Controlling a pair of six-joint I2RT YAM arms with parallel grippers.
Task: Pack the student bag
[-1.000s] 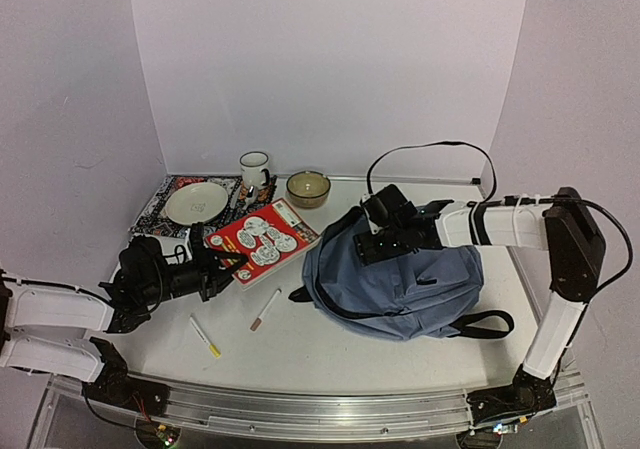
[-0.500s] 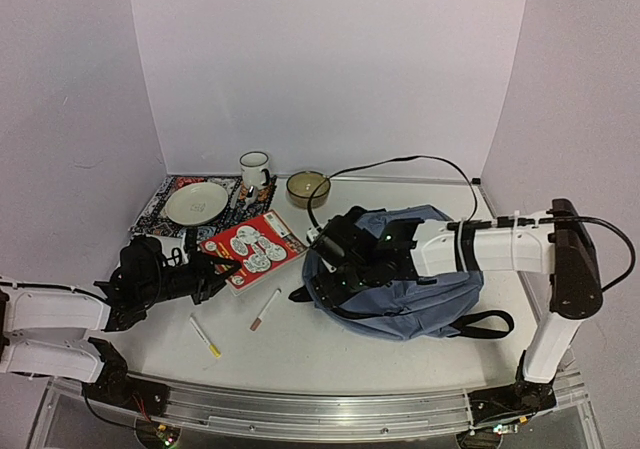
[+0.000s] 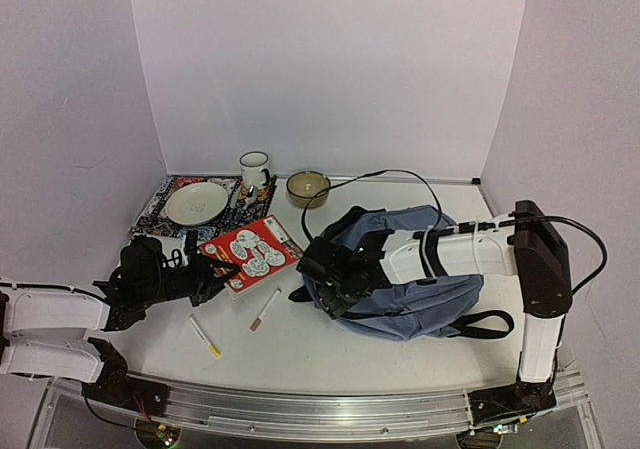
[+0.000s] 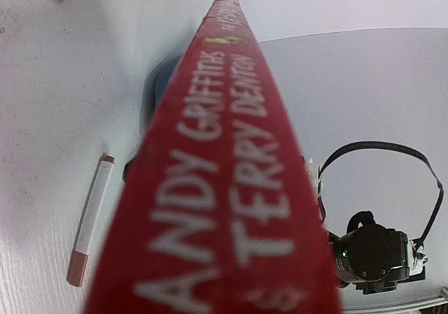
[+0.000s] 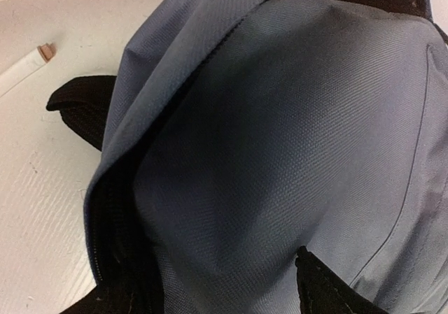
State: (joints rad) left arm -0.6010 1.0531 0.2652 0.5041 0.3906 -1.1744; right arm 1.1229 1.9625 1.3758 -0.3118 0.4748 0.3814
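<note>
Far L: left gripper [image 3: 208,277], jaws nearly shut, pinching red book [image 3: 250,252] by its L edge. Mid: brown-capped pen [image 3: 265,309] flat on bare worktop [image 3: 330,354]. R of centre: student bag [image 3: 420,304] lying flat; right gripper [image 3: 332,277] at bag's L edge, jaws wide, resting on fabric, not closed on it.

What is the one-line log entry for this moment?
left hand: shut on book | right hand: open, at bag zipper edge | book: not yet in bag | pens: two, outside bag
</note>
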